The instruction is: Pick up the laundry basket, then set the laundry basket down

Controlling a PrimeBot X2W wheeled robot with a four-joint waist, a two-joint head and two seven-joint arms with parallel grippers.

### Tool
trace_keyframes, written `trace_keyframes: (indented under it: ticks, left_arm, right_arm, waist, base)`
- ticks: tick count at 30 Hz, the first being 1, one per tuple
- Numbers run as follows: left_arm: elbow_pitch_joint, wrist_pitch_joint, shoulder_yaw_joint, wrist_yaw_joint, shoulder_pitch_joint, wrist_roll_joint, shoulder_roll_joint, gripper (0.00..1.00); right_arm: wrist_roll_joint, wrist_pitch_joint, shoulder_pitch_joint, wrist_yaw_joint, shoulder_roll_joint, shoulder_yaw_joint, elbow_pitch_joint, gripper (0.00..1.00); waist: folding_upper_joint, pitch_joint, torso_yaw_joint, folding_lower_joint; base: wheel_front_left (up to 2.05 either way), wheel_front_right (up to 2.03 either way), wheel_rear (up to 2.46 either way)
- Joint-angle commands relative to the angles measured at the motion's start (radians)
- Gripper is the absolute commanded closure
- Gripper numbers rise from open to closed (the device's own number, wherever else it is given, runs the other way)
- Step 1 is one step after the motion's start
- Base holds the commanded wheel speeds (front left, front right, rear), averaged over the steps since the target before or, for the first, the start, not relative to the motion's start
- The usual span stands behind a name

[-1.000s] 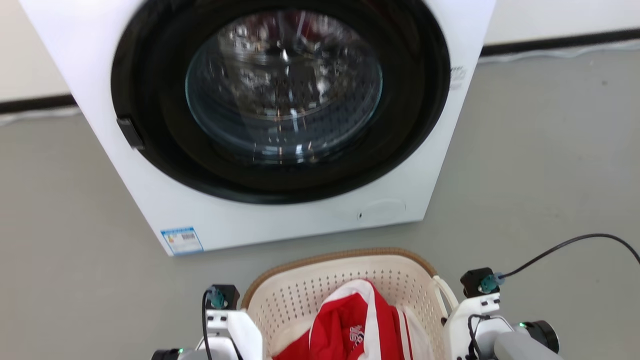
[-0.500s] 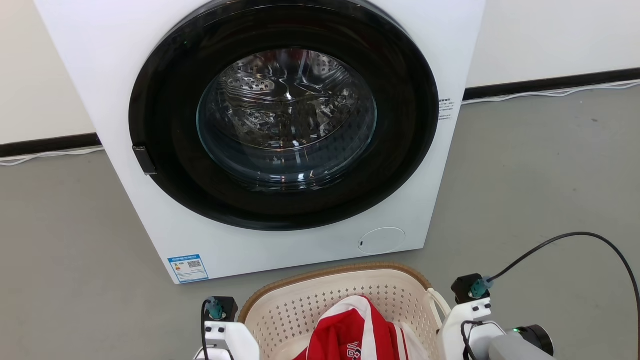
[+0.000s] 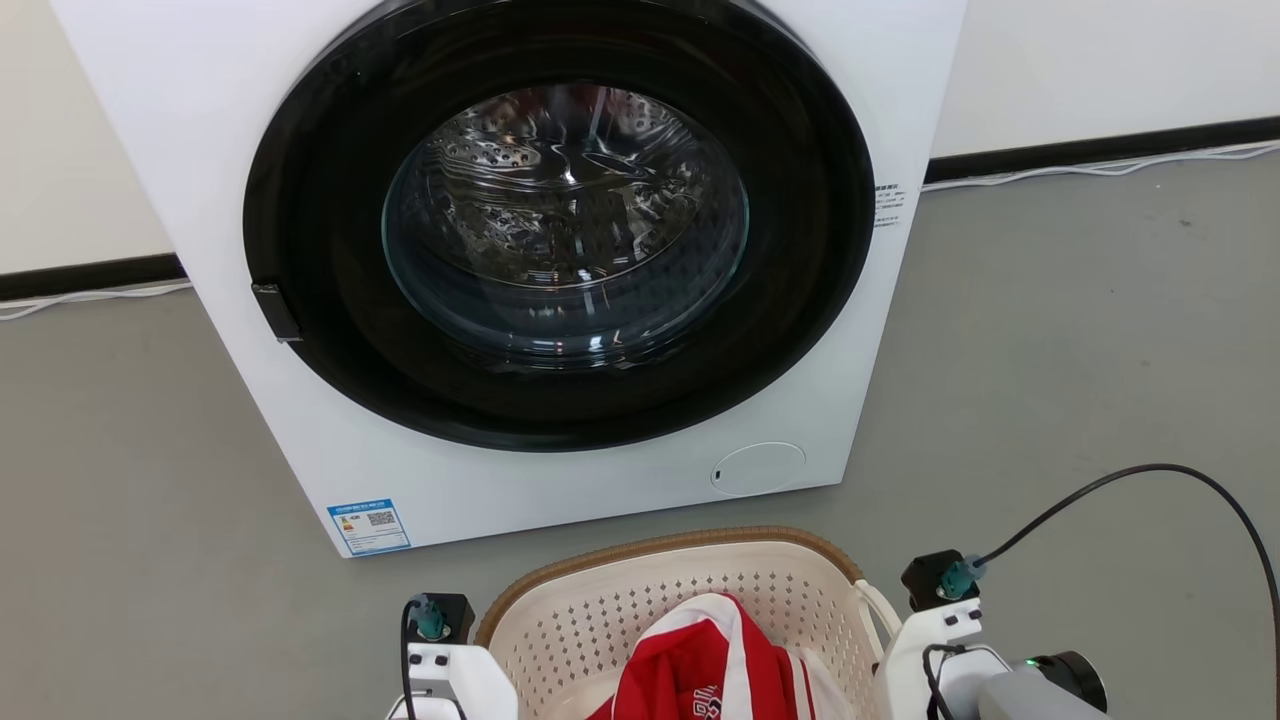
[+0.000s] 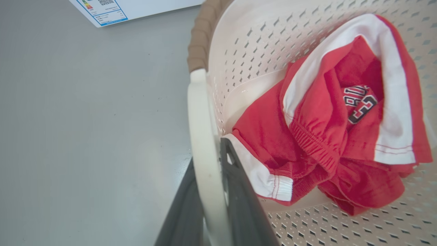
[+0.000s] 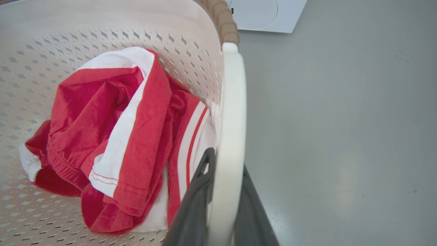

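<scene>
You have the laundry basket (image 3: 600,600) low in the head view, just in front of the washing machine (image 3: 300,420), with a red-and-white garment (image 3: 700,660) crumpled inside. The left gripper (image 4: 207,153) clamps the left loop handle (image 4: 201,119), one finger on each side. The right gripper (image 5: 226,160) likewise grips the right loop handle (image 5: 234,102). Contact with the floor (image 3: 1050,350): cannot tell.

The laundry basket (image 3: 620,600), garment (image 3: 705,665) inside, is before the washer (image 3: 560,490).

Matt perf. plastic laundry basket (image 3: 600,610), soft red cloth (image 3: 700,670), glossy glass washer door (image 3: 565,220); smooth matt floor (image 3: 1050,350)
</scene>
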Motion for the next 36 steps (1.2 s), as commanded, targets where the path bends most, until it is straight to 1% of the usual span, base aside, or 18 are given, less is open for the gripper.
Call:
trace_keyframes:
  ticks: [1, 24, 27, 32, 36]
  left_arm:
    - [-0.024, -0.019, 0.005, -0.018, -0.039, 0.001, -0.01, 1.0]
    - [-0.027, -0.015, -0.015, -0.01, -0.048, -0.015, -0.01, 1.0]
    - [-0.027, -0.02, -0.016, -0.006, -0.052, -0.016, -0.01, 1.0]
    - [-0.023, -0.058, -0.009, 0.02, -0.068, -0.021, -0.01, 1.0]
    - [-0.017, -0.076, -0.009, 0.027, -0.084, -0.021, -0.01, 1.0]
  right_arm:
    - [0.012, -0.015, -0.019, 0.017, 0.029, 0.025, -0.038, 1.0]
    - [0.096, -0.052, -0.046, 0.017, 0.021, 0.114, -0.025, 1.0]
    - [0.104, -0.066, -0.052, 0.017, 0.02, 0.126, -0.029, 1.0]
    - [0.103, -0.12, -0.065, 0.017, 0.011, 0.149, -0.032, 1.0]
    - [0.105, -0.169, -0.073, 0.017, 0.0, 0.163, -0.031, 1.0]
  waist:
    - [-0.0001, 0.002, -0.001, 0.0]
    - [-0.0001, 0.013, -0.003, 0.0]
    - [-0.0001, 0.02, -0.002, 0.0]
    - [-0.0001, 0.046, 0.003, 0.0]
    - [-0.0001, 0.079, 0.011, 0.0]
  base:
    - [0.0, 0.0, 0.0]
    - [0.0, 0.0, 0.0]
    - [0.0, 0.0, 0.0]
    - [0.0, 0.0, 0.0]
    - [0.0, 0.0, 0.0]
